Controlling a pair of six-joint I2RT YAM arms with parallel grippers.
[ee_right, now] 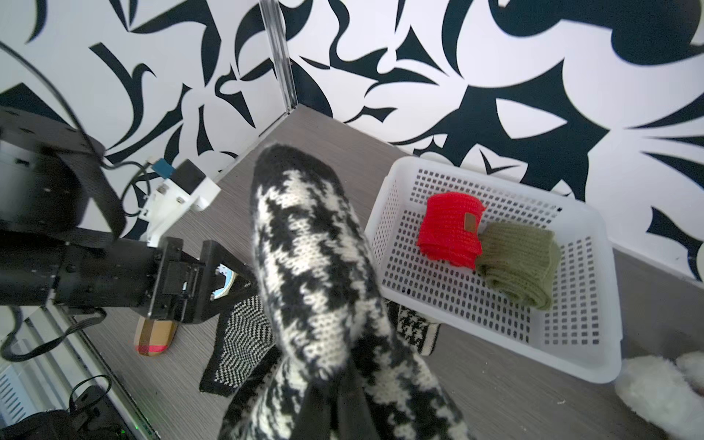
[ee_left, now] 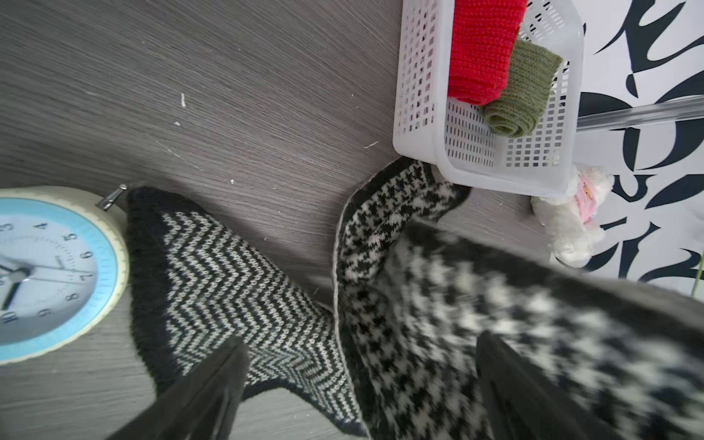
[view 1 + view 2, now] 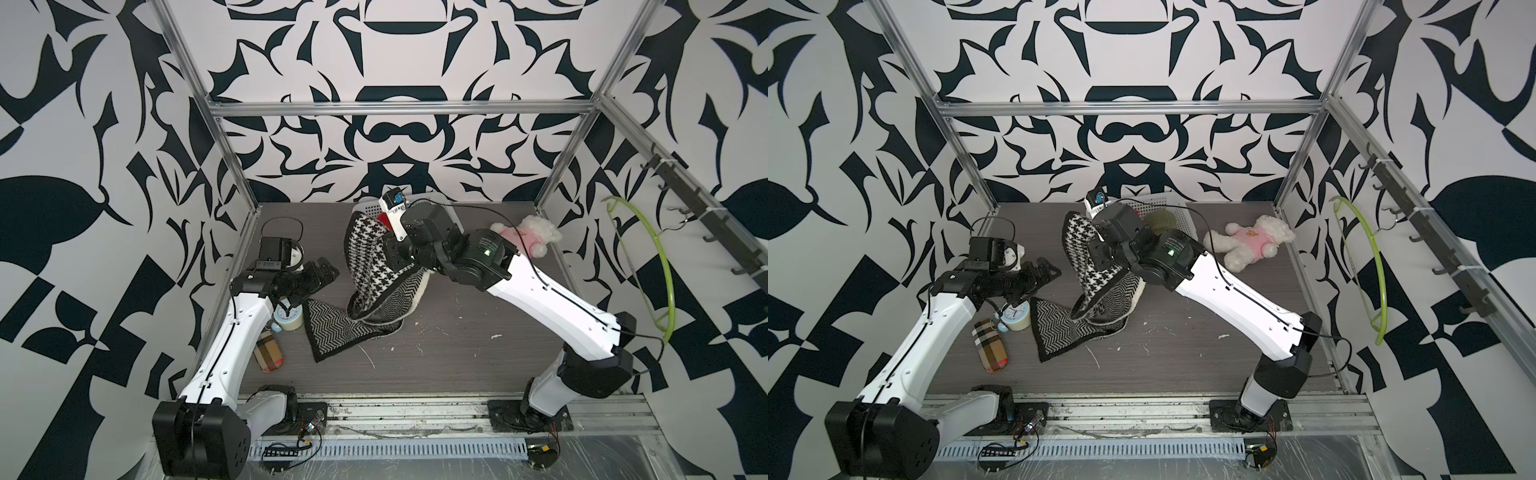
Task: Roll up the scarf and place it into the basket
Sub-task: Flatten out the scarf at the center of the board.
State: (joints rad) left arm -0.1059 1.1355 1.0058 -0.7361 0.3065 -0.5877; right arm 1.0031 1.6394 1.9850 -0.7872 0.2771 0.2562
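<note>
The scarf [image 1: 316,266] is held, unrolled, at a houndstooth fold by the clenched right gripper [image 1: 343,400]; its long axis trails down and back toward the released, empty left gripper [image 3: 328,272], while the basket [image 1: 491,173] is found just ahead of the right gripper

Basket [image 3: 365,206] and clock [image 2: 57,274] cropped, near scarf [image 2: 533,324] blurred

Both top views: high, looking down on grey wood-grain tabletop [image 3: 457,353]. Wrist views: close, both share white perforated plastic basket [image 2: 419,76].
</note>
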